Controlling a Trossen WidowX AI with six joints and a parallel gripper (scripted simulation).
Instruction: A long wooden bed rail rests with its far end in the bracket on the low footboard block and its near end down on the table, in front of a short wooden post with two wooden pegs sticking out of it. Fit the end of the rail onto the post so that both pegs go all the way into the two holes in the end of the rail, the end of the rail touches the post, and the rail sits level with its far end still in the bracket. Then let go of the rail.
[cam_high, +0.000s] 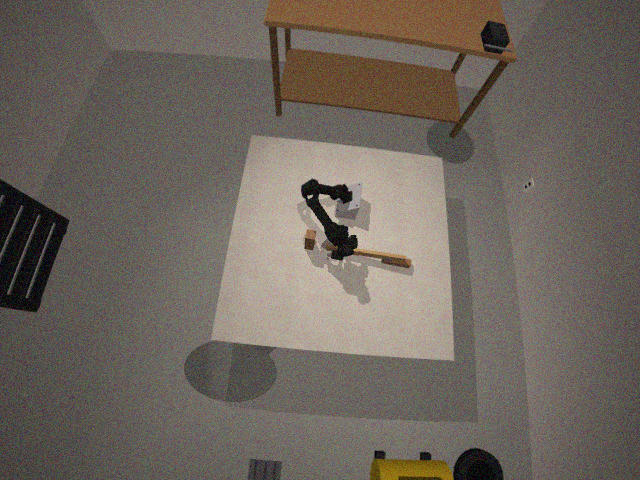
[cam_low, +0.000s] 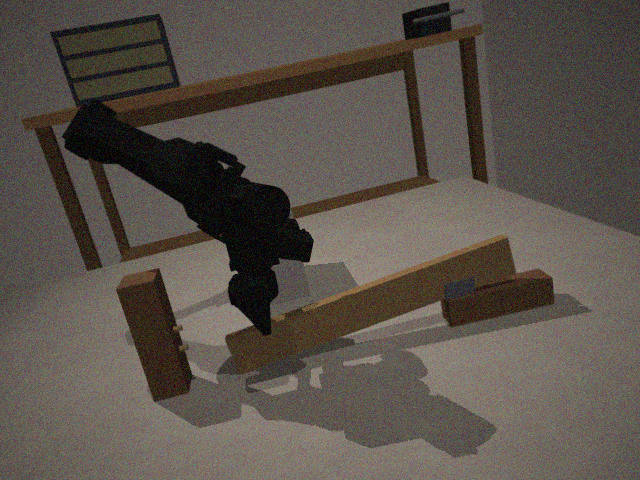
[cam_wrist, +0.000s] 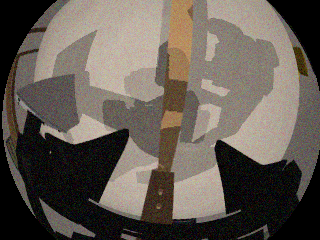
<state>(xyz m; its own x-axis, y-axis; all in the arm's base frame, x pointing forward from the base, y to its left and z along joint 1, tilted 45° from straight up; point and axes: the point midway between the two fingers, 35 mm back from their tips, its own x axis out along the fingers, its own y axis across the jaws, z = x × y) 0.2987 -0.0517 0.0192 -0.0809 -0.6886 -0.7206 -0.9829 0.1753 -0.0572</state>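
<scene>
The wooden rail (cam_high: 369, 253) (cam_low: 361, 310) (cam_wrist: 180, 25) slopes down from the bracket (cam_low: 459, 288) on the low footboard block (cam_high: 395, 262) (cam_low: 501, 299) to the table. Its near end is a short gap from the upright post (cam_high: 309, 240) (cam_low: 149, 335) (cam_wrist: 166, 200). Two pegs (cam_low: 178, 327) (cam_wrist: 160, 192) stick out of the post toward the rail. My gripper (cam_low: 266, 322) (cam_wrist: 174, 139) is open and points down near the rail's low end. In the wrist view the rail runs between the spread fingers, with a gap on both sides. The holes in the rail's end are not visible.
The black arm (cam_high: 323, 214) (cam_low: 170, 165) reaches over from beside a pale angled plate (cam_high: 355, 196). A wooden workbench (cam_high: 361, 82) (cam_low: 310, 77) stands beyond the white table (cam_high: 289, 310). The arm's shadow falls around the rail.
</scene>
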